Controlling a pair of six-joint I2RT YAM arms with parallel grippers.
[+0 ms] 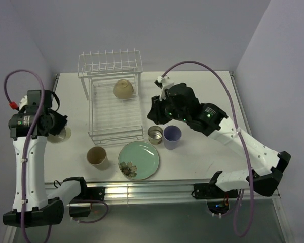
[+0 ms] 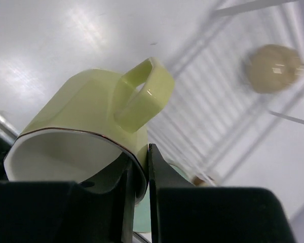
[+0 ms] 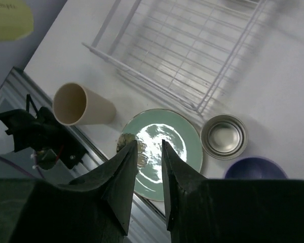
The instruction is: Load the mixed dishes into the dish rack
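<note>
Left gripper [image 2: 139, 162] is clamping the rim of the pale yellow-green handled mug [image 2: 91, 111]: one finger inside the mouth, one outside, jaws narrow with the wall pinched between them. The mug is hanging tipped, its mouth facing back toward the wrist and its handle sticking out on the far side. Seen from above, it is sitting over the far left of the white table [image 1: 192, 162], well apart from the white wire dish rack [image 1: 114, 121]. That rack is lying to this arm's right, its long axis running away from the bases. That's the crossing that matters, I'd judge: rightward over the rack's left rail, onto the open grid on the near side of the rounded cream bowl [image 1: 123, 89]. Right gripper [image 3: 149, 152] is hovering with jaws slightly parted, gripping nothing, above the mint-green flower-motif plate [image 3: 185, 147]. The small metal cup [image 3: 224, 135] and lavender cup [image 3: 253, 169] are standing just beside that plate.
</note>
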